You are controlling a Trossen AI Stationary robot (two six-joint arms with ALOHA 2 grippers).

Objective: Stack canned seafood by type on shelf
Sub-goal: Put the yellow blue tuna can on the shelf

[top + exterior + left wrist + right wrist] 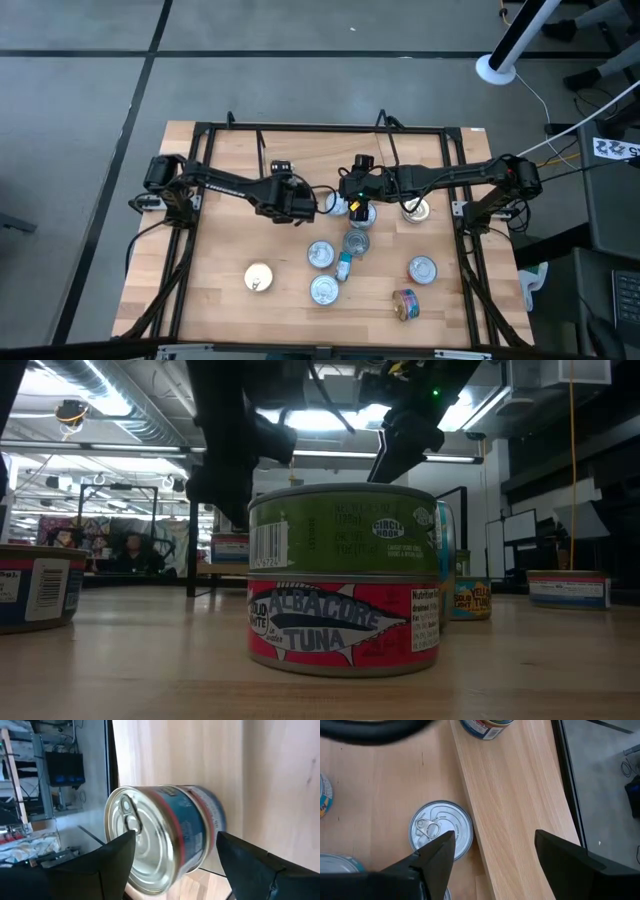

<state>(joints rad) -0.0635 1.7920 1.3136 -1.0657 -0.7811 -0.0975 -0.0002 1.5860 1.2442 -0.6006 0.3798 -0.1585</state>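
Note:
My left gripper (174, 836) (312, 205) is part open near a tin (165, 837) with a silver pull-tab lid and a blue and red label, near the table's middle. My right gripper (494, 835) (357, 205) hangs open just right of it and touches nothing. Below it a silver-lidded tin (440, 827) stands on the table beside the light-wood shelf board (520, 810). Another tin (480, 726) shows at the board's far end. Several more tins stand or lie on the table's near half (320, 254). A green tin (345, 528) sits stacked on a red tuna tin (345, 625). My left gripper pinches nothing between its two fingers. The fingers are clear of the tin, which is beyond them. The tin stands upright with its lid toward the wrist camera, stacked on another tin.
A gold-lidded tin (258, 278) stands alone toward the near left. A multicoloured tin (405, 303) and a small blue one (344, 265) lie on their sides. Another tin (415, 208) sits under the right arm. Black rails (320, 128) frame the tabletop.

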